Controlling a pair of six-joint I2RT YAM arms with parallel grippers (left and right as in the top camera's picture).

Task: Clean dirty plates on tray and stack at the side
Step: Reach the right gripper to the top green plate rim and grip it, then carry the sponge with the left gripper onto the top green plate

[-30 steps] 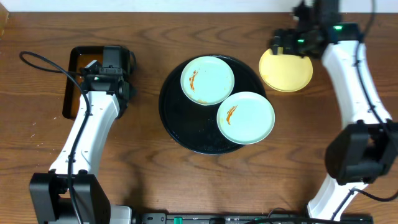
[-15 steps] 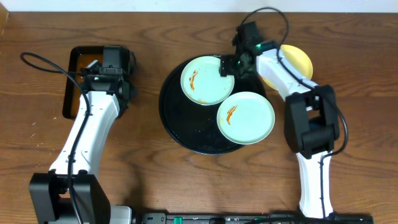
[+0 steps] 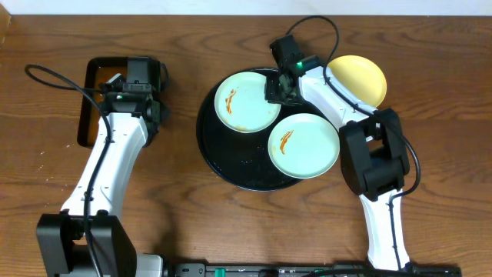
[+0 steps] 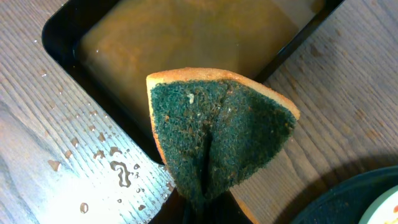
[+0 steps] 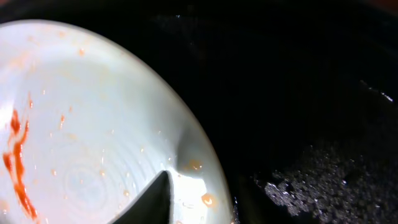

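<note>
My right end effector (image 3: 275, 91), wide a second ago, is now closing on the 11 o'clock plate's rim; I judge scrubbing comes next.

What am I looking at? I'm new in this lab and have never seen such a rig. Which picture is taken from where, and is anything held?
These are two robot arms at a wooden table, each ending in a two-finger gripper. The wide picture comes from a camera overhead; the close-ups come from cameras on the wrists. A round black tray carries two sauce-smeared plates, the farther mint plate and the nearer mint plate. A yellow plate lies beside it, and a black pan holds brownish liquid. The left gripper is shut on a green sponge above the pan. The right gripper sits at the farther plate's rim; it has not yet clamped.
</note>
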